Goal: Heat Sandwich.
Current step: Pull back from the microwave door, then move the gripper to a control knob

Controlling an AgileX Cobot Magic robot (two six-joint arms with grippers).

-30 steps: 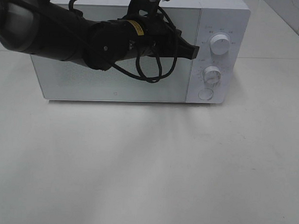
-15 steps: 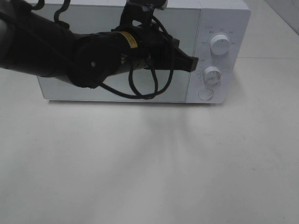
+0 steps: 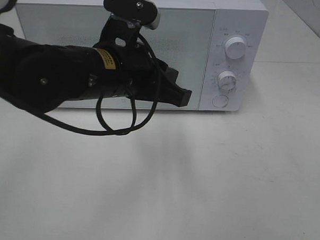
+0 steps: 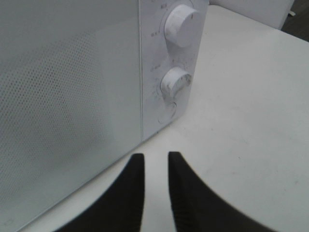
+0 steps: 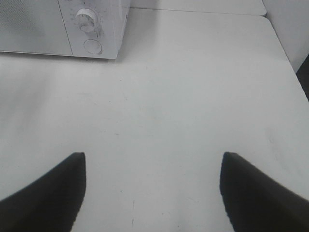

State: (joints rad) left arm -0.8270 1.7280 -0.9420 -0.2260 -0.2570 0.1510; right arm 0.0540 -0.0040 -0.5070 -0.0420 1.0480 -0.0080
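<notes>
White microwave point(image 3: 189, 52): sits on the pale counter point(image 3: 200, 180) with its door shut; we place everything else from it.
Door: milky and finely dotted, so we cannot see through it.
Where the sandwich is: in none of our views. No food lies on the counter in front of the microwave, so we judge it is probably behind the shut door, though we cannot confirm that.
Heading and long axis of the sandwich: we cannot tell, since it is hidden.
Control panel: an upper knob point(image 3: 236, 48), a lower knob point(image 3: 226, 79) and a round button point(image 3: 220, 101) beneath them, all beside the door's edge.
Fingers, left gripper point(image 3: 183, 95): hanging in front of the door's lower part near the panel and clear of the microwave. They are parted by a narrow slit and pinch nothing.
Fingers, right gripper point(image 5: 153, 157): over bare counter well in front of the microwave on the panel side. They are spread wide and empty.
Step in hand: we judge it is moving the open left gripper away from the panel, across the door's front.
Doing it well: we should keep the left fingers clear of the door as they move, without pushing the microwave back.
Risk: a skewed approach could slip off the knob or nudge the round button.
</notes>
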